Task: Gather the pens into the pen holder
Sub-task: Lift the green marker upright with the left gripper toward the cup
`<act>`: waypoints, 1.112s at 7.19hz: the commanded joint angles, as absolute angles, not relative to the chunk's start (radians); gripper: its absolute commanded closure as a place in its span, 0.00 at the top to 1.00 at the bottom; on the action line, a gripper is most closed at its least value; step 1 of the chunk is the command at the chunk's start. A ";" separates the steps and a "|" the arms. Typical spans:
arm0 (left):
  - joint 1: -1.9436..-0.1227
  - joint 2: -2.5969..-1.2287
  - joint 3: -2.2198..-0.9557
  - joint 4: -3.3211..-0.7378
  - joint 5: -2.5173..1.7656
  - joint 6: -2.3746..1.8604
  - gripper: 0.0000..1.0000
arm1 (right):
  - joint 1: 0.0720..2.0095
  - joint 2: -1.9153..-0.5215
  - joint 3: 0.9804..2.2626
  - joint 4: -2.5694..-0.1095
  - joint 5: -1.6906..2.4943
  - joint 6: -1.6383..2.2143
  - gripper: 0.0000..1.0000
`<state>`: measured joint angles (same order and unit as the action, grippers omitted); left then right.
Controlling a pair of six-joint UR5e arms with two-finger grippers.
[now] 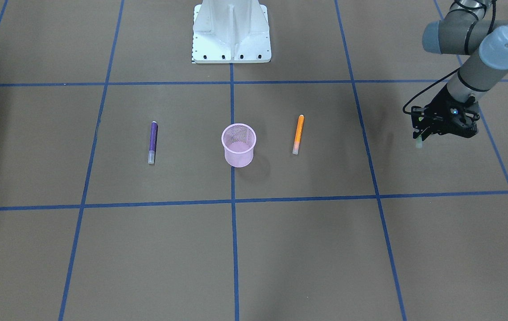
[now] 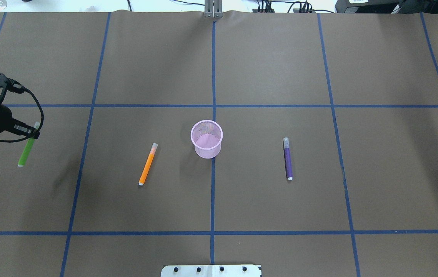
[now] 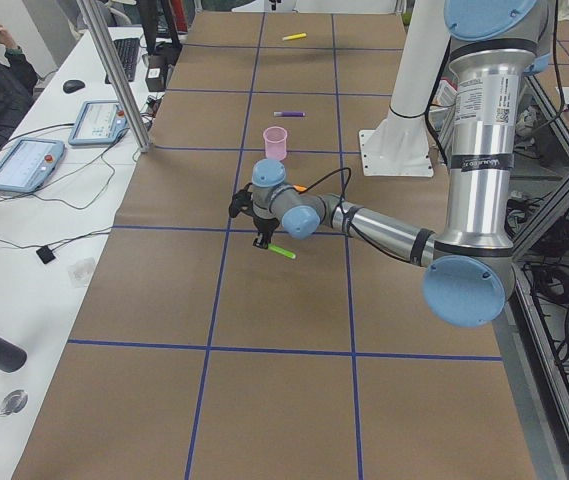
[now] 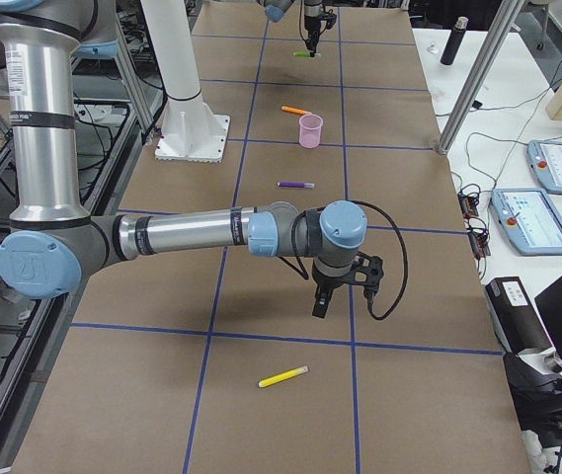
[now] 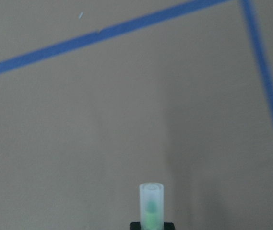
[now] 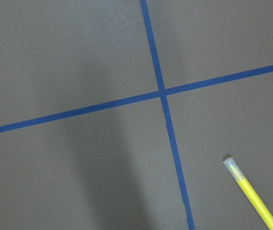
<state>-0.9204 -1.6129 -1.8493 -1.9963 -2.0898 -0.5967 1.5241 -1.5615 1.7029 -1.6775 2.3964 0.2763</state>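
On the table (image 2: 280, 57) the holder (image 2: 207, 151) stands central, well right of the left gripper (image 2: 32, 134), which clamps the tilted green pen (image 2: 25, 153) near its cap. Best carry it high over the rim, turn it upright, then release. Of the right gripper (image 4: 320, 302) I cannot tell the width.

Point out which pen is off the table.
The green pen, held in the air by the left gripper. The orange pen, purple pen and yellow pen lie flat.
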 commanded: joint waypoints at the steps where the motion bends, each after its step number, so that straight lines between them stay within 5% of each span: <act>1: -0.919 -1.808 -1.885 -1.994 -2.020 -0.810 0.00 | 1.509 -1.546 1.687 -1.678 2.401 0.278 1.00; 4: -0.881 -2.047 -1.873 -1.999 -1.918 -1.065 0.00 | 1.470 -1.509 1.648 -1.648 2.396 0.279 1.00; 8: -0.805 -2.222 -1.787 -2.003 -1.764 -1.089 0.00 | 1.468 -1.526 1.254 -1.090 2.361 0.039 1.00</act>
<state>-0.8153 -2.1707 -1.8219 -2.0028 -1.7773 -1.0769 1.4683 -1.5252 1.3505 -1.2119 2.3607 0.0886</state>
